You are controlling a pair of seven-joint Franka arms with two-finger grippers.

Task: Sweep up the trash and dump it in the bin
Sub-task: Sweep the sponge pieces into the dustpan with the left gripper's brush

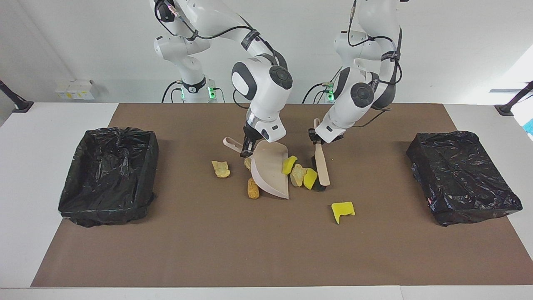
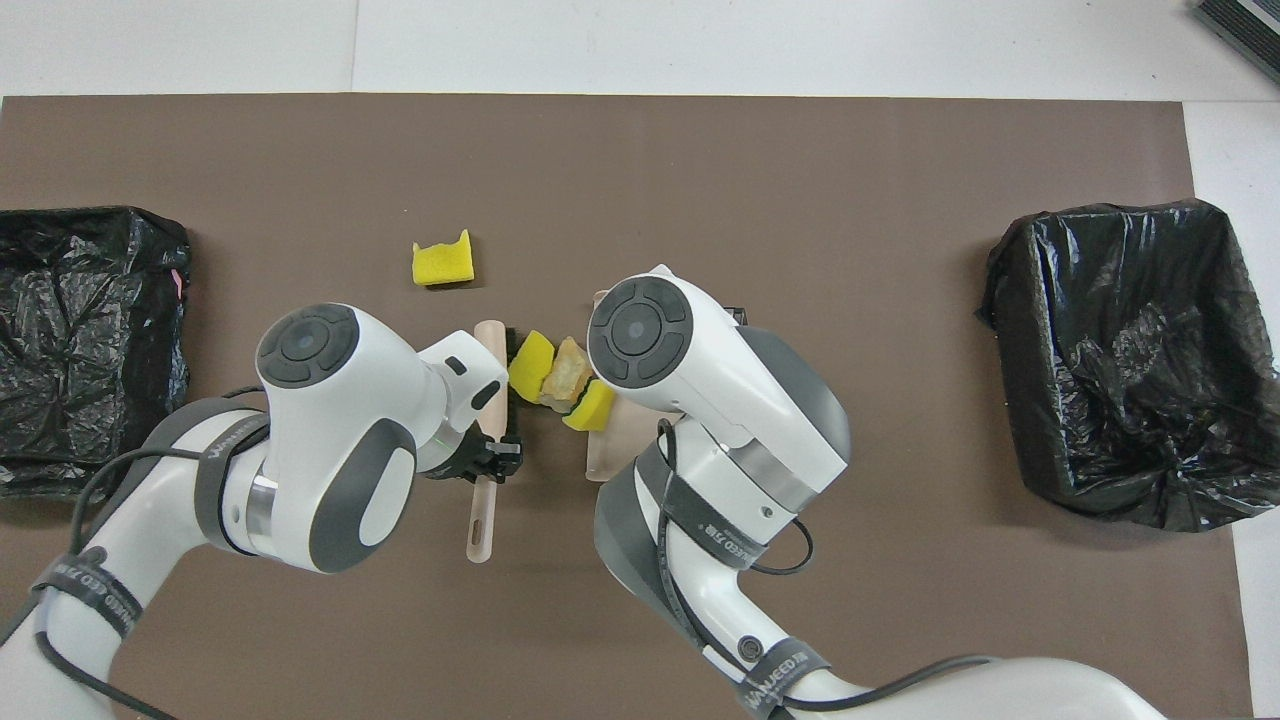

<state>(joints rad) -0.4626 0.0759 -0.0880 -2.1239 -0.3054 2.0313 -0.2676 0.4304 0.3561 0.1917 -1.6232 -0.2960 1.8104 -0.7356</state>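
Note:
My right gripper (image 1: 246,149) is shut on the handle of the beige dustpan (image 1: 272,175), which tilts with its lip on the mat. My left gripper (image 1: 315,139) is shut on the beige-handled brush (image 1: 320,164), whose bristles press a cluster of trash against the pan's lip. That cluster is a yellow sponge piece (image 1: 288,164) on the lip, a tan lump (image 1: 297,175) and another yellow piece (image 1: 310,178). In the overhead view the cluster (image 2: 568,370) sits between the brush (image 2: 493,350) and the dustpan (image 2: 598,455). Here the right gripper is hidden under its arm.
A lone yellow sponge piece (image 1: 342,209) lies farther from the robots than the brush. A tan lump (image 1: 220,168), an orange lump (image 1: 252,188) and a small lump (image 1: 248,162) lie beside the pan, toward the right arm's end. Black-lined bins (image 1: 108,175) (image 1: 462,175) stand at both ends.

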